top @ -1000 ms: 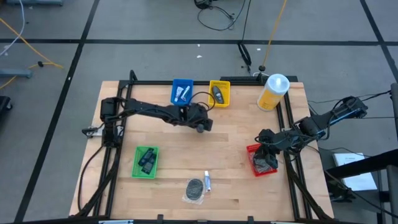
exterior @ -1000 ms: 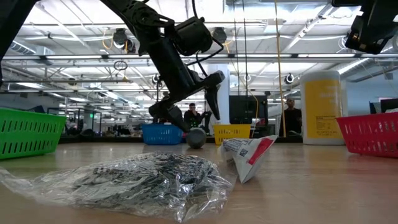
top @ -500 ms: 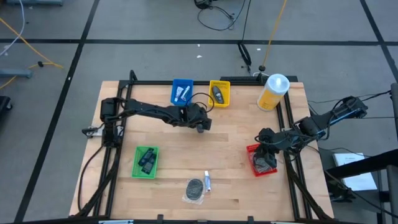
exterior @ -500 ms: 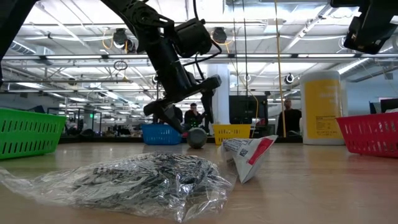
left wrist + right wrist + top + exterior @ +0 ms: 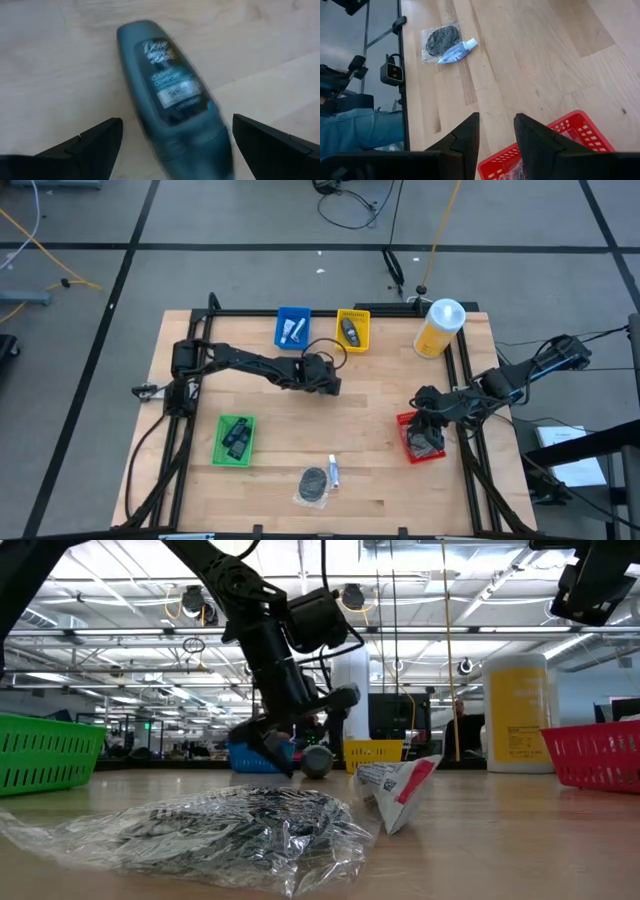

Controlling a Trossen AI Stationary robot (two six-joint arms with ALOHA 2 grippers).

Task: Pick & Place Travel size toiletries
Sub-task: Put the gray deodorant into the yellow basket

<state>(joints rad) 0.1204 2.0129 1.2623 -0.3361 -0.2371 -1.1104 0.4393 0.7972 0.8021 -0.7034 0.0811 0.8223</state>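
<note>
Two white tubes (image 5: pixel 293 331) already lie in the blue bin (image 5: pixel 281 317) behind the left hand (image 5: pixel 331 385), which hangs wide open and empty, while another tube (image 5: pixel 334 472) waits on the table (image 5: pixel 380 410) well in front of it.

I see a yellow canister (image 5: pixel 439 327) upper right, blue bin (image 5: pixel 292 327), yellow bin (image 5: pixel 353 330), green bin (image 5: pixel 235 440), red bin (image 5: pixel 421 438), and a teal roll-on (image 5: pixel 175 105) centre.

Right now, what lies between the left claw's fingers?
In the left wrist view, a dark teal roll-on deodorant bottle lies on the bare wooden table, between the open left claw fingers, not yet gripped.
</note>
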